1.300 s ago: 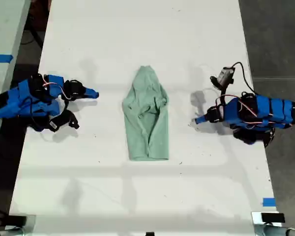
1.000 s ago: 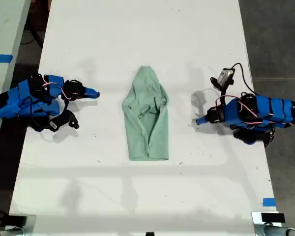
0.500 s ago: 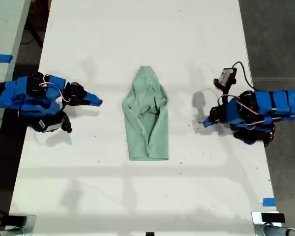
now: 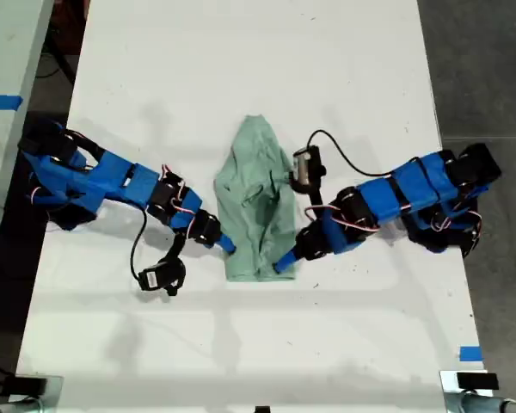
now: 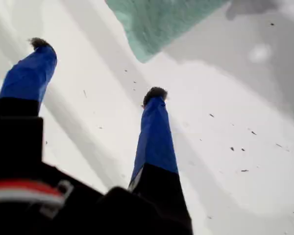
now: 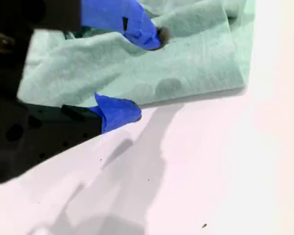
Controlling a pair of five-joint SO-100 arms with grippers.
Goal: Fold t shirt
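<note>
Status: grasp approach, no fold made yet (judgement).

1. The bench is bare along its near edge. The t shirt lies at the middle of the bench, lengthwise from near to far. Its straight hem is toward the near edge and its narrow, bunched end is toward the far edge. The fabric is wrinkled.

2. Two arms reach the hem end. One arm comes from the exterior view's left and the other arm from the exterior view's right. Each tip is at a side edge of the t shirt close to the hem. The wrist views do not settle which arm is which.

3. My first end effector is wide and empty. A corner of the t shirt lies just ahead of its fingertips, apart from them.

4. My second end effector is parted and straddles an edge of the t shirt. One fingertip is over the cloth and the other is beside it over the bench. Nothing is clamped.

Fault risks:
- Closing the first end effector where it is would pinch air, since the corner is out of reach.
- The second may catch only the top layer, so the layers separate on lifting.
- A fingertip pressed to the bench may push the cloth and bunch it.
- Unequal grasps would skew the fold.
</note>
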